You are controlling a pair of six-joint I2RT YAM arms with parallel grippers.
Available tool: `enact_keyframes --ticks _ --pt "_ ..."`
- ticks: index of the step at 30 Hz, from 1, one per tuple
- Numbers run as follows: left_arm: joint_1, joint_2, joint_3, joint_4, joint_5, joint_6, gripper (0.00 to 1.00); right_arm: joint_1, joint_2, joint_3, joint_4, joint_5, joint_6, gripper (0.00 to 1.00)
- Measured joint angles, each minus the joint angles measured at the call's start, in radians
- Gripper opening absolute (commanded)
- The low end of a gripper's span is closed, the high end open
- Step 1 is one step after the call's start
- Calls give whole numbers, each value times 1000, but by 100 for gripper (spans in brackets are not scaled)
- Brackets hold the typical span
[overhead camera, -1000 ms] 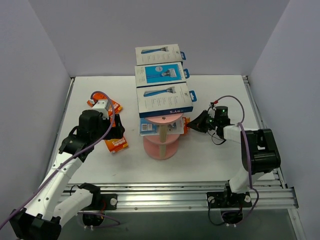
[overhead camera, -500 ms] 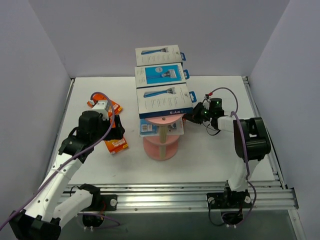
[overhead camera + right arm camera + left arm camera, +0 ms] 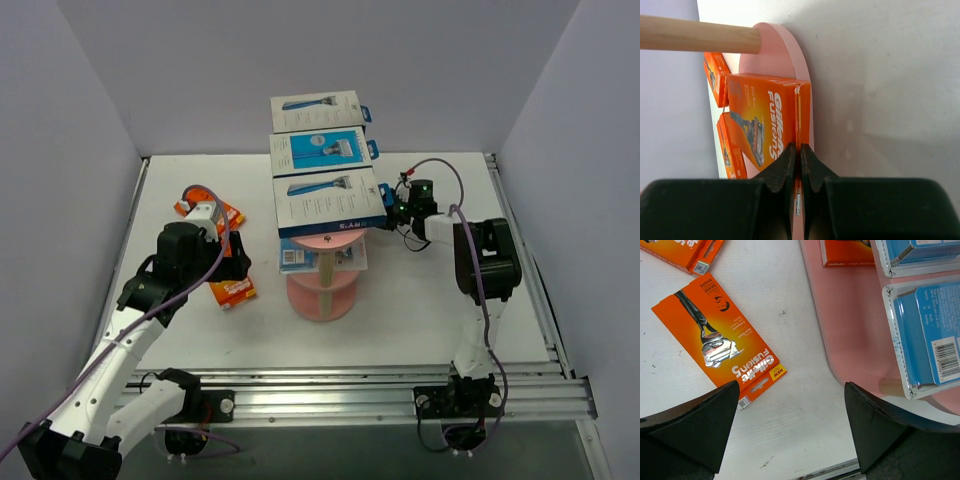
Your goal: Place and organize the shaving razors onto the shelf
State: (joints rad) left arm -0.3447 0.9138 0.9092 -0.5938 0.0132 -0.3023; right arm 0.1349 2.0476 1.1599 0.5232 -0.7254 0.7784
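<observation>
Overhead, a pink three-tier shelf [image 3: 322, 290] stands mid-worktop [image 3: 420, 310], its long top tier carrying three white-and-blue Harry's boxes [image 3: 330, 200] in a row. The right gripper [image 3: 799, 150] reaches in at the shelf's right end. Its jaws are pressed together, apparently pinching the thin edge of an orange Gillette Fusion box [image 3: 765, 120] that lies at the rim of a pink tier. The left gripper [image 3: 791, 387], jaws spread wide, hovers over an orange Gillette Fusion card [image 3: 722, 342] lying flat on the worktop, just beside the shelf and its clear blister packs [image 3: 927, 345].

Risks: released this near the rim, the box may tip off. The right wrist sits close to the nearest Harry's box and could nudge it. The left jaws could clip the shelf edge when descending.
</observation>
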Motion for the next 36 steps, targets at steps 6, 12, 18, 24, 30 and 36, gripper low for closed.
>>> enact_keyframes --ticks 6,12,18,24,30,36 --pt "1 0 0 0 3 0 95 23 56 93 -35 -8 -6 0" --pt "4 0 0 0 5 0 95 31 93 154 -58 -18 -17 0" --pt "6 4 0 0 13 0 95 31 107 182 -88 -27 -26 0" --pt "8 5 0 0 17 0 95 31 111 204 -107 -34 -30 0" --pt "13 7 0 0 19 0 95 31 115 230 -122 -50 -32 0" --pt "15 11 0 0 21 0 95 31 140 242 -124 -50 -33 0"
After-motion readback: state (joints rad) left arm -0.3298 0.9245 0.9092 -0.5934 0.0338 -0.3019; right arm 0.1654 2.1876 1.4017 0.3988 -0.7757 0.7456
